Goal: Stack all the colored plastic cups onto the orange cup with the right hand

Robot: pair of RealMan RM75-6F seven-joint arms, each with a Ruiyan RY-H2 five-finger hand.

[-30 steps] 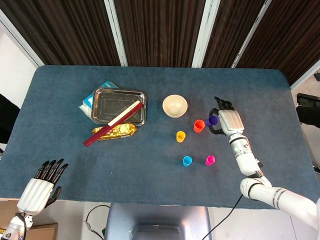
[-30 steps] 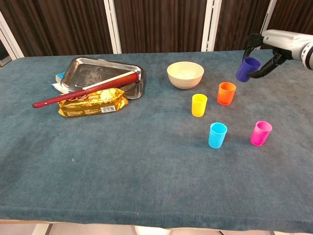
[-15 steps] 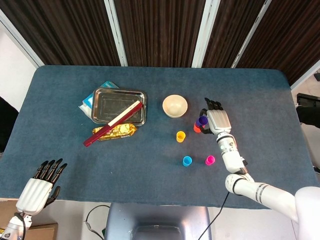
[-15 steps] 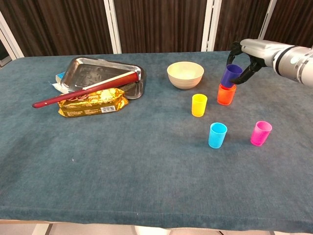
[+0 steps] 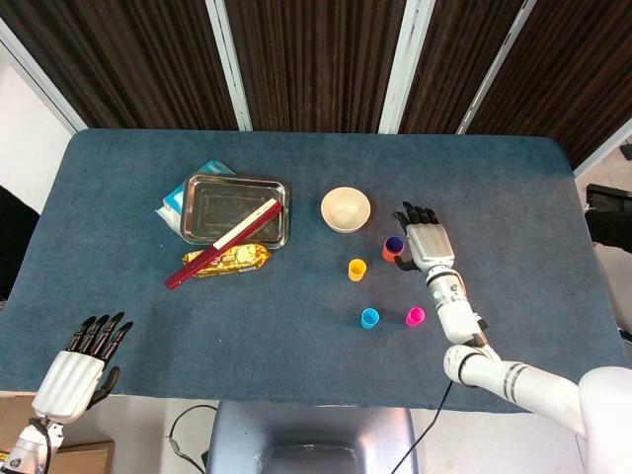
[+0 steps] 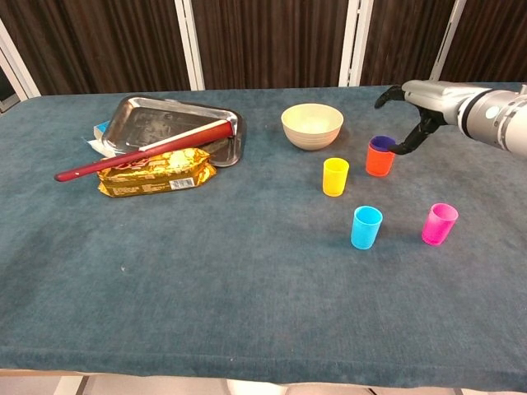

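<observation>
our right hand spread beside the orange cup, purple cup nested inside it, yellow cup, blue cup and pink cup nearer us, left hand spread, well apart

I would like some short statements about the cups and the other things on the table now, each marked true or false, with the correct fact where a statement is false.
1. The purple plastic cup sits nested inside the orange plastic cup. True.
2. The yellow plastic cup is stacked on the orange cup. False: it stands alone on the blue cloth table.
3. The right hand grips the pink plastic cup. False: the pink cup stands alone, and the hand is beside the orange cup.
4. The long red stick lies across the metal tray. True.
5. The cream bowl holds the light blue plastic cup. False: that cup stands on the table, nearer the camera in the chest view.
</observation>
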